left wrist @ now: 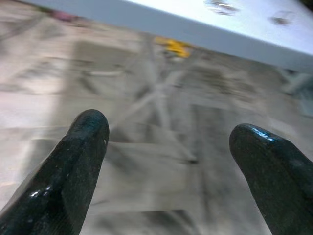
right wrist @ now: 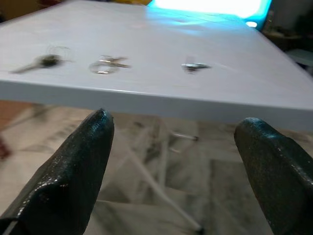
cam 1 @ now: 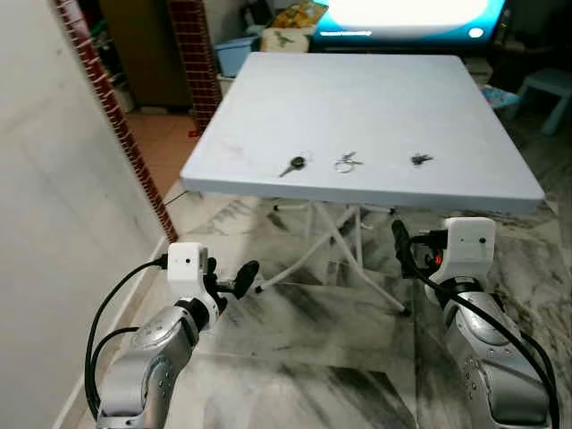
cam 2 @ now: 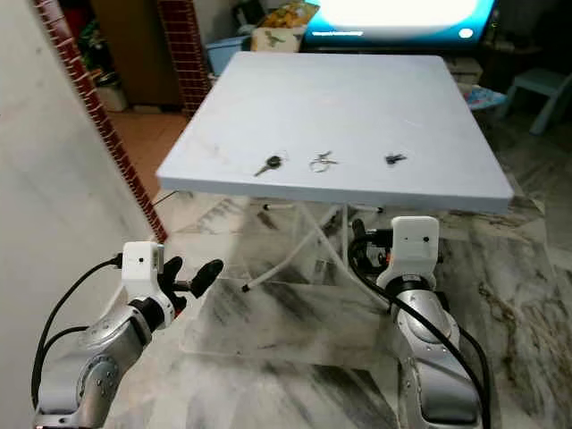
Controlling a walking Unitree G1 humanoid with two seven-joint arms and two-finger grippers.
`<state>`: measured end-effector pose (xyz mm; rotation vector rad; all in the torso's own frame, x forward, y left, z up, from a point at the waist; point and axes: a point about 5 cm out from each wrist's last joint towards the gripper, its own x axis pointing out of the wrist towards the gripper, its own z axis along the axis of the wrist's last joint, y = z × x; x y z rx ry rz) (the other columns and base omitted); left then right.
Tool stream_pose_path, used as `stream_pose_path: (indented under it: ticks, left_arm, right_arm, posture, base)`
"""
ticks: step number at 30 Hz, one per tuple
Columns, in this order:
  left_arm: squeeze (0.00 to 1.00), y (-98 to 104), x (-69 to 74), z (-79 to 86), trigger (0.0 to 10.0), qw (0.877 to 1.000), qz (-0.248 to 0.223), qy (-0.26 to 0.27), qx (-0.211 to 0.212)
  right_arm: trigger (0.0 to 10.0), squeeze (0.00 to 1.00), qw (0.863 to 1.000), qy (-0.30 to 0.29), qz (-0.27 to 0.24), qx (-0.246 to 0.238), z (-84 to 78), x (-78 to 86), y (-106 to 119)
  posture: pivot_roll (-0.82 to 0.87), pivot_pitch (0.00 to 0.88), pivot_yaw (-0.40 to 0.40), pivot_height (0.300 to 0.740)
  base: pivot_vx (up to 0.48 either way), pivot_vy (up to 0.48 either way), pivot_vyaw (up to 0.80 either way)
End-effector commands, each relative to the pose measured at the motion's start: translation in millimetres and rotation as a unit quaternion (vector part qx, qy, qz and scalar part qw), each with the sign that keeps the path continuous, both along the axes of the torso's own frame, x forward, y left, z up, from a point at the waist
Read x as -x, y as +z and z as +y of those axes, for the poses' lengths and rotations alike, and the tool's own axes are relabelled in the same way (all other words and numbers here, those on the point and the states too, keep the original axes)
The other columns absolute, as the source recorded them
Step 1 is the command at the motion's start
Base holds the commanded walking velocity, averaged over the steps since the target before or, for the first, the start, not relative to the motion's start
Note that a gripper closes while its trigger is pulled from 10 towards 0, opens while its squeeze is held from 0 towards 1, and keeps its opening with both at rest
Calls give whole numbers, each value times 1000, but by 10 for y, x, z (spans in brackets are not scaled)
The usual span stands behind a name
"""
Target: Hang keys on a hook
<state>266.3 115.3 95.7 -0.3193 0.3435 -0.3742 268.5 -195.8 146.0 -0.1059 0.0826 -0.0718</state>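
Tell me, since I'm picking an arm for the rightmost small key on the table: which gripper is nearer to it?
Right. The right gripper is raised just in front of the table edge, almost in line with the small key. The left gripper hangs lower, far off to that key's left.

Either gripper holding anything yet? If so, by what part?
Nothing held. The left gripper and right gripper are both open and empty, in front of the table edge. All three key sets, including the black-headed key, lie on the tabletop.
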Motion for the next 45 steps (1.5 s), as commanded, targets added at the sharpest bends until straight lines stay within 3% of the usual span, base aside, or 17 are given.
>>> stream_pose_path:
  ticks: [1, 32, 45]
  left_arm:
    - [0, 14, -15, 139, 10000, 1000, -3, 16, -16]
    - [0, 14, -2, 79, 10000, 1000, -1, -3, -17]
    - [0, 11, -11, 74, 10000, 1000, 0, -6, -20]
  right_arm:
    - [10000, 0, 1000, 20, -11, -8, 107, -30, 54]
    - [10000, 0, 1000, -16, -8, 15, 31, -26, 45]
    - [10000, 0, 1000, -15, -6, 9, 45, -29, 29]
  posture:
    - [-94, 61, 38, 740]
    - [-97, 68, 46, 740]
    - [-98, 66, 47, 740]
  base:
    - [296, 0, 0]
    - [339, 0, 0]
    - [267, 0, -539]
